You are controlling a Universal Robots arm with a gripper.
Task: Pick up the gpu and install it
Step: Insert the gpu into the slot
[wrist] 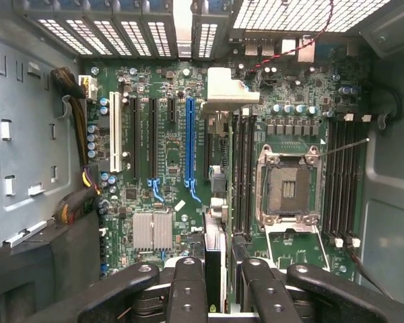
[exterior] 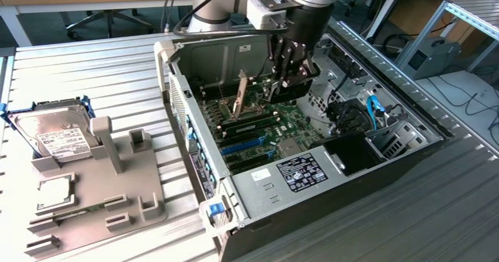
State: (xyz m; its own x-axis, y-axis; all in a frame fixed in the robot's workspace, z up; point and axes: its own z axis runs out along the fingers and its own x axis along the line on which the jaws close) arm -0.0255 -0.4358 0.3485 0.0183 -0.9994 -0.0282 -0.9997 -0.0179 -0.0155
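Observation:
Inside the open computer case [exterior: 191,107], my gripper [exterior: 291,75] is shut on the gpu [exterior: 294,90], a dark flat card held on edge above the green motherboard [exterior: 293,121]. Its metal end bracket [exterior: 242,92] points toward the case's rear wall. In the wrist view the gpu [wrist: 215,252] runs edge-on from between my gripper's [wrist: 219,272] black fingers [wrist: 187,282] to its pale bracket end [wrist: 225,91]. It lies over the strip between the blue slot [wrist: 189,141] and the black memory slots [wrist: 242,175]. I cannot tell whether it touches a slot.
A silver hard drive [exterior: 56,134] and a square processor chip [exterior: 53,193] sit in a grey fixture [exterior: 117,186] at the exterior view's left. The processor socket [wrist: 286,185], a heatsink [wrist: 152,231], cable bundles [wrist: 74,134] and the power supply [exterior: 300,171] crowd the case.

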